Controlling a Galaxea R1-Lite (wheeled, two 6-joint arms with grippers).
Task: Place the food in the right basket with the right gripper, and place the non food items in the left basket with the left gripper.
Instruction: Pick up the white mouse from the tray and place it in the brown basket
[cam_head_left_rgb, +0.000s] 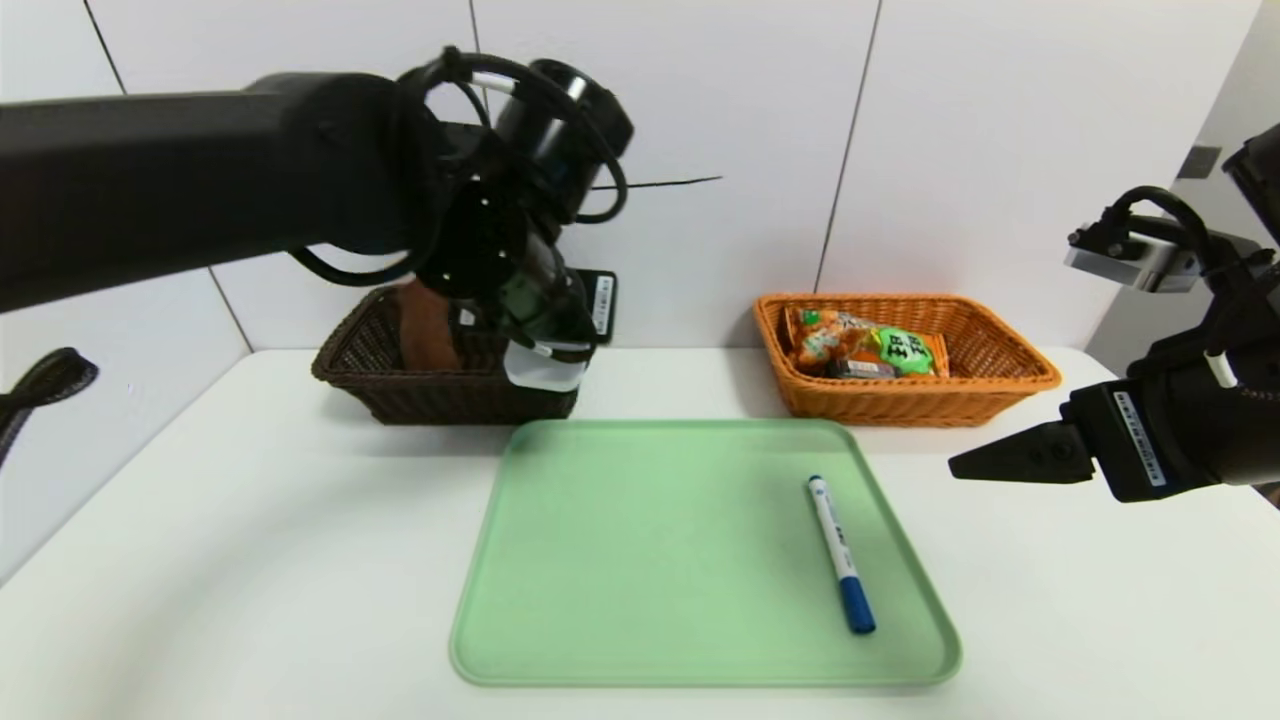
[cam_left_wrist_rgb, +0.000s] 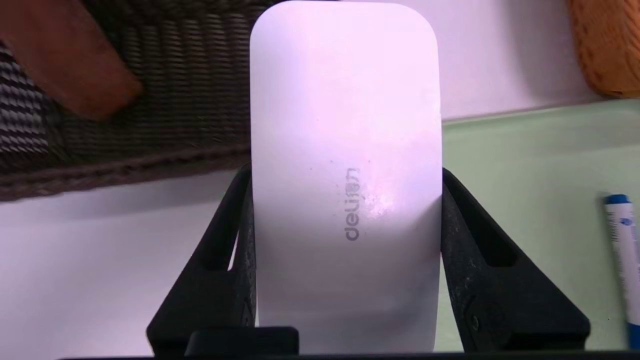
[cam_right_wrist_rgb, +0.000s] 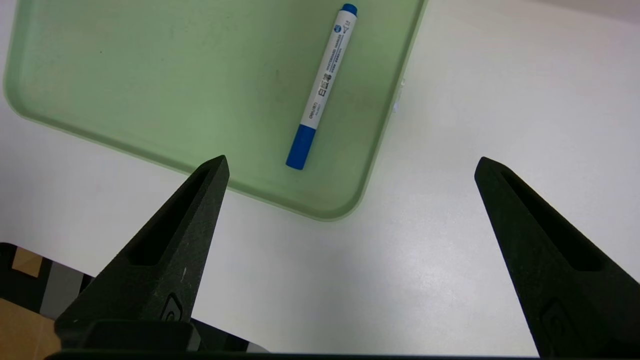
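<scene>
While clamped between the left gripper's (cam_left_wrist_rgb: 345, 260) jaws, the white Deli-branded item (cam_left_wrist_rgb: 345, 165) hangs at the near right corner of the dark left basket (cam_head_left_rgb: 400, 395), above the counter (cam_head_left_rgb: 250, 560). A brown object (cam_head_left_rgb: 425, 325) stands in that basket. One blue marker (cam_head_left_rgb: 841, 553) lies on the green tray's (cam_head_left_rgb: 600, 560) right side. Snack packets (cam_head_left_rgb: 865, 345) rest in the orange right basket (cam_head_left_rgb: 1000, 385). The right gripper (cam_right_wrist_rgb: 350, 210) hovers beside the tray's right edge, jaws wide apart, holding nothing.

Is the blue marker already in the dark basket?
No, the blue marker lies on the green tray, apart from the dark basket.
</scene>
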